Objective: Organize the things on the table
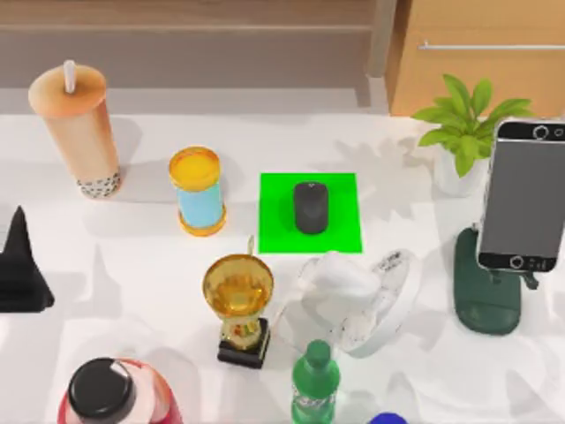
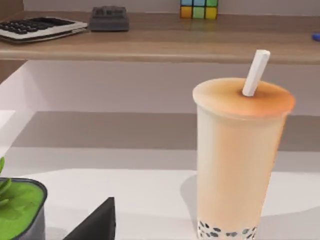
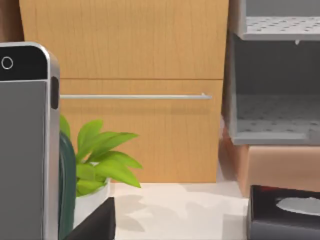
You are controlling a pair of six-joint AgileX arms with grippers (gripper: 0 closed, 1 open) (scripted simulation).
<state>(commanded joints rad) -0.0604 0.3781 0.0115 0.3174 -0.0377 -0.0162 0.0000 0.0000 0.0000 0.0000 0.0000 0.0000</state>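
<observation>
The tall orange-beige bubble-tea cup (image 1: 78, 132) with a white straw stands at the table's back left; the left wrist view shows the cup (image 2: 237, 160) close up. A black mouse (image 1: 310, 208) lies on the green mat (image 1: 340, 234) at mid-table. The grey-screen smartphone (image 1: 523, 194) leans upright on a dark green stand (image 1: 485, 300) at the right, and its edge (image 3: 25, 150) shows in the right wrist view. My left gripper (image 1: 18, 231) sits at the left edge, in front of the cup and apart from it. A black part of my right gripper (image 3: 95, 225) is beside the phone.
A yellow-lidded blue can (image 1: 199, 190) stands left of the green mat, a gold trophy (image 1: 238, 305), a white fan-like object (image 1: 362, 296) and a green bottle (image 1: 315, 384) crowd the front middle, and a black-capped red bottle (image 1: 110, 393) is at the front left. A potted plant (image 1: 463, 132) stands behind the phone. A black box (image 3: 285, 212) lies to one side.
</observation>
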